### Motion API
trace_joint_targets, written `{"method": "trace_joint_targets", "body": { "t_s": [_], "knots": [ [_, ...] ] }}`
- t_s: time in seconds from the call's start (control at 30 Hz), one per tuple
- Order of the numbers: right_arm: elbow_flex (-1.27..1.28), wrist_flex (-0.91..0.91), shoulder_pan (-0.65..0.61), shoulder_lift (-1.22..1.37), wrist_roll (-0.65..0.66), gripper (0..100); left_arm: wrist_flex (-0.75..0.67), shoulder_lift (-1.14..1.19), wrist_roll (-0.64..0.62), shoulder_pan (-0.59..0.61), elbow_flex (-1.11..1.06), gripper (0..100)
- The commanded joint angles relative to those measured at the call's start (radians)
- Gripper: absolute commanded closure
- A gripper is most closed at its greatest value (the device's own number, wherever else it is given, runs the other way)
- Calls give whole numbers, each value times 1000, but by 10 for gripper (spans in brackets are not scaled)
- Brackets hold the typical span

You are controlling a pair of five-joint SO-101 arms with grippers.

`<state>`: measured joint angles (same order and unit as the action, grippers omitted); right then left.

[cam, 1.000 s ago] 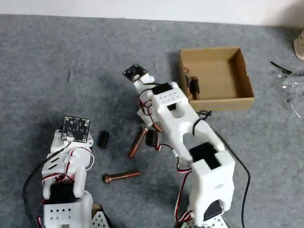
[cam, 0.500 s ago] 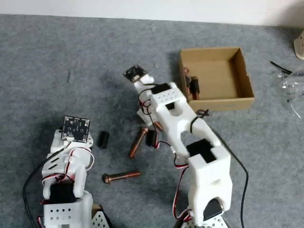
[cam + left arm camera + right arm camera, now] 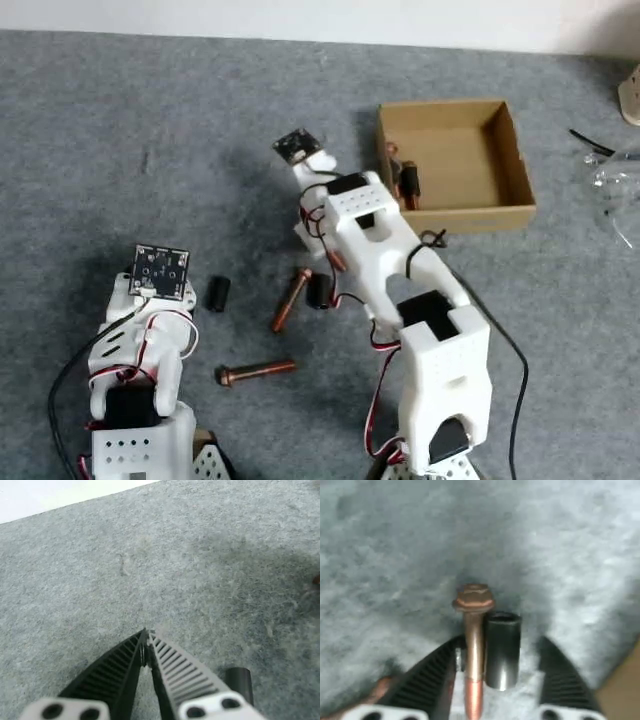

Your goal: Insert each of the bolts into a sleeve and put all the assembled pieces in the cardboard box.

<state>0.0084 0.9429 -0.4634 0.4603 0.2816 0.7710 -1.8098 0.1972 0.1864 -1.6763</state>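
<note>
Bolt (image 3: 290,298) just beside sleeve (image 3: 318,290), cardboard box (image 3: 460,218) behind, rightward

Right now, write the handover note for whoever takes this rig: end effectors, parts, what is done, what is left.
Left end effector: shut, empty, over bare carpet, with the left sleeve beside it.
Right end effector: open, low over the carpet, with a bolt and a sleeve side by side between its fingers, not joined.
Between the arms: slanted bolt next to middle sleeve; near bolt closer to the bases.
Done: at least one assembled piece lies in the cardboard box.
Left: put every loose bolt into a sleeve, then box them all.
</note>
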Motion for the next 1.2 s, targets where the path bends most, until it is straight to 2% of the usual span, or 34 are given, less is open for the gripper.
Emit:
{"method": "trace_joint_targets", "body": {
  "t_s": [0.0,0.43,0.6,0.8,1.17],
  "knots": [
    [-18,-81,35,-22,-12,967,-29,-13,2,12,-10,993],
    [24,-90,35,-30,-6,994,-29,-13,2,12,-12,993],
    [22,-35,33,-48,-6,994,-29,-13,2,12,-12,993],
    [148,-35,8,-237,-6,994,-29,-13,2,12,-12,993],
    [553,-188,-93,-662,-6,994,-29,-13,2,12,-12,993]
  ]
}}
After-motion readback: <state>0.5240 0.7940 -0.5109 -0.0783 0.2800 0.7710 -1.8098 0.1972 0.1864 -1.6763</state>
